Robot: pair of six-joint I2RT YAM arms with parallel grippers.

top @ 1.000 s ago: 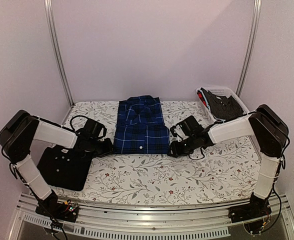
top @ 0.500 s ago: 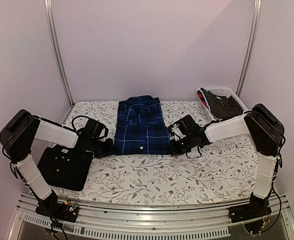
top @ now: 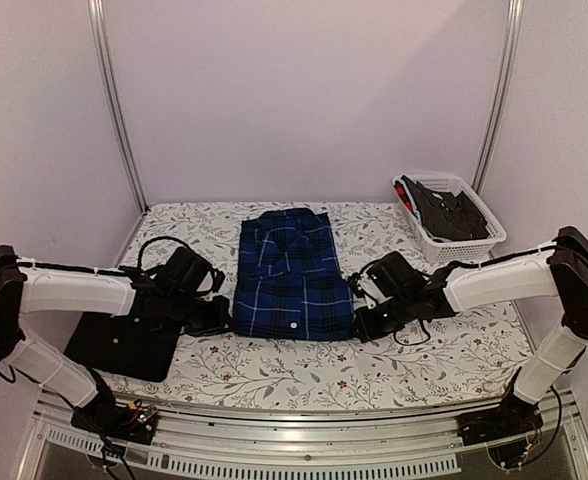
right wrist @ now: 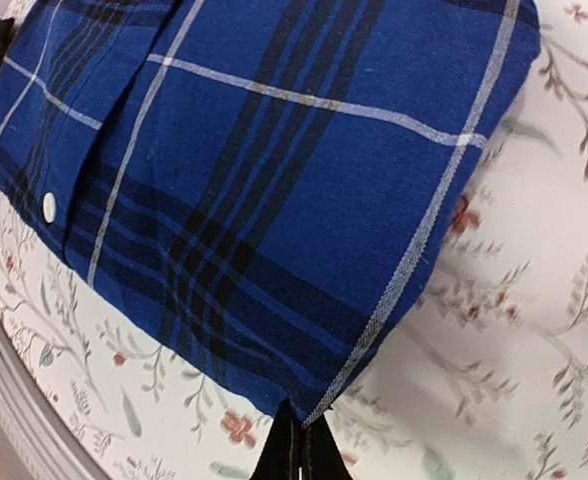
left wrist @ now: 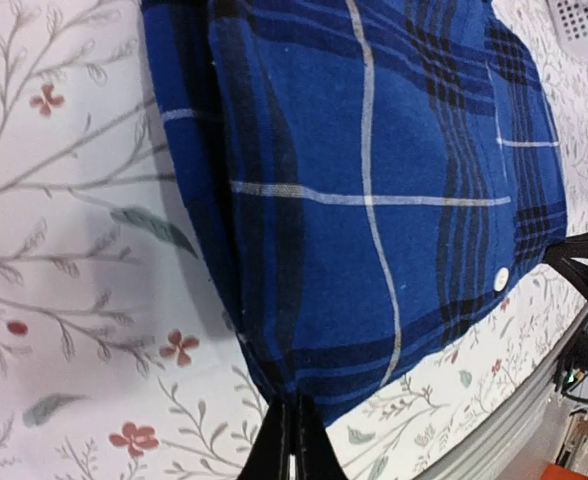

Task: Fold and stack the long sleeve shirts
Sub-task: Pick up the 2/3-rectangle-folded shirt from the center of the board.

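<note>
near edge first: the folded black shirt (top: pixel 124 345) lies flat on the table (top: pixel 304 375) at the left, just beside the left arm. moving up, the left gripper (left wrist: pixel 292 425) is pinched tight on the near-left corner of the plaid shirt (top: pixel 286 275), and the right gripper (right wrist: pixel 296 432) is clamped the same way on the near-right corner, both sets of fingers closed to a thin line with the hem caught in them. the plaid shirt sits mid-table, folded into a neat rectangle, collar at the far end, well apart from the black one. this looks like light, soft cotton, several layers thick, so it should sag in the middle and may slip open if only the top ply is caught. the two near corners are the sensible hold, biting through every layer and keeping the hem taut between the arms. far right, a white basket (top: pixel 464 250) holds more dark cloth.
</note>
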